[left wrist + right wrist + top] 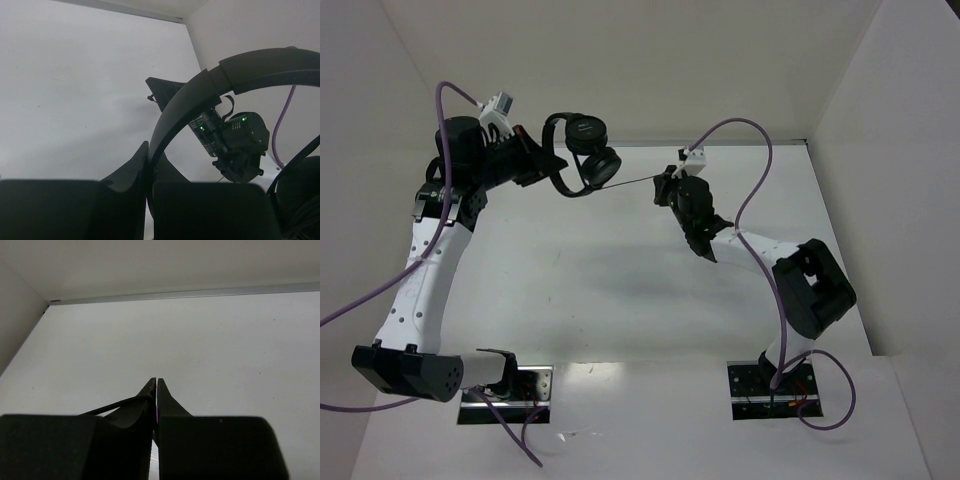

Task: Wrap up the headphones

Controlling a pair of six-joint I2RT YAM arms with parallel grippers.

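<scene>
The black headphones [582,150] hang in the air at the back left, their two round earcups stacked and the headband curving left. My left gripper [548,160] is shut on the headband [190,100], which arcs up between its fingers in the left wrist view. The thin black cord [632,181] runs taut from the earcups to the right. My right gripper [663,190] is shut on the cord [120,405], which enters its closed fingertips from the left. The right gripper also shows in the left wrist view [235,150].
White walls close the table [620,270] at the back, left and right. Thick purple robot cables [760,190] loop above and beside both arms. The arm bases [775,385] stand at the near edge.
</scene>
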